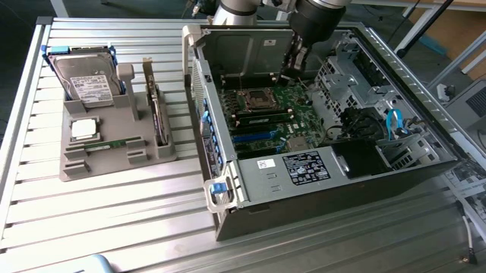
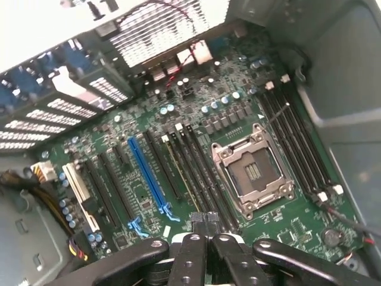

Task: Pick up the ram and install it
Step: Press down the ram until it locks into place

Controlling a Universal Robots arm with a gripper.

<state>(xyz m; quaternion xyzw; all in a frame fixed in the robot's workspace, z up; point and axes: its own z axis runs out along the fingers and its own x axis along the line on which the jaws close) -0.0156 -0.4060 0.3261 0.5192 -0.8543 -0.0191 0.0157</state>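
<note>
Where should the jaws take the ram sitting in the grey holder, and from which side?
Probably mid-span on the ram, along its upper long edge, coming straight down from above with the jaws closing across its thin faces. It appears to stand on edge in the grey holder with both ends tucked into slotted blocks, so the middle stretch looks like the free part.

An open computer case [image 1: 319, 187] lies on a slatted metal table [image 1: 114, 222], its green motherboard [image 2: 178, 179] exposed around an empty processor socket [image 2: 253, 179] and a blue expansion slot [image 2: 146, 173]. Beside the case, a grey parts holder [image 1: 114, 142] carries a hard drive [image 1: 85, 79], a square silver processor chip [image 1: 83, 129] and an upright expansion card [image 1: 157, 108]
</note>
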